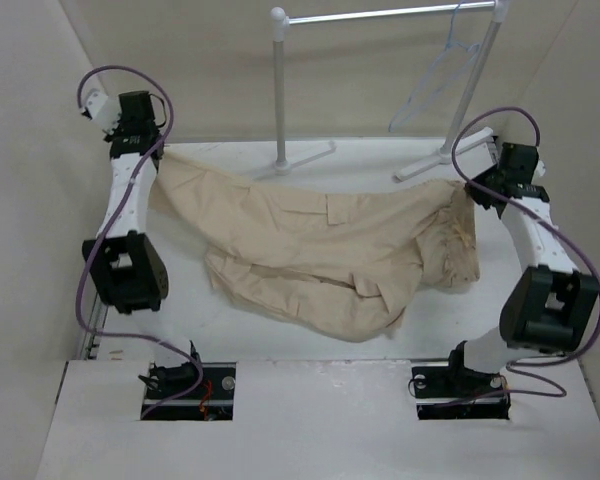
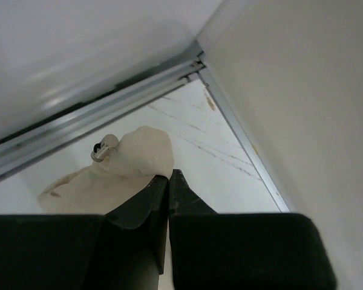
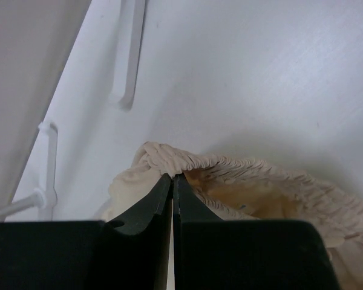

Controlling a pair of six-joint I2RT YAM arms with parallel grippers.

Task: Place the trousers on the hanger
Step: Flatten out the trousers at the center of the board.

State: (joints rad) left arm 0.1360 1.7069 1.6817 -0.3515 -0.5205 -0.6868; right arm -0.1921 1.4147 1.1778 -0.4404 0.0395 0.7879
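Observation:
The beige trousers (image 1: 320, 250) stretch across the table between both arms, their middle sagging onto it. My left gripper (image 1: 152, 152) is shut on one leg end at the far left; the left wrist view shows the cloth (image 2: 127, 166) with a metal toggle pinched at my fingertips (image 2: 168, 176). My right gripper (image 1: 472, 190) is shut on the elastic waistband (image 3: 230, 166), lifted at the far right. The thin translucent hanger (image 1: 442, 75) hangs by its hook from the rail, behind and above the right gripper.
A white garment rail stand (image 1: 278, 90) with a horizontal bar stands at the back, its feet (image 1: 310, 158) on the table behind the trousers. Walls close in on both sides. A table corner edge (image 2: 242, 139) lies near the left gripper.

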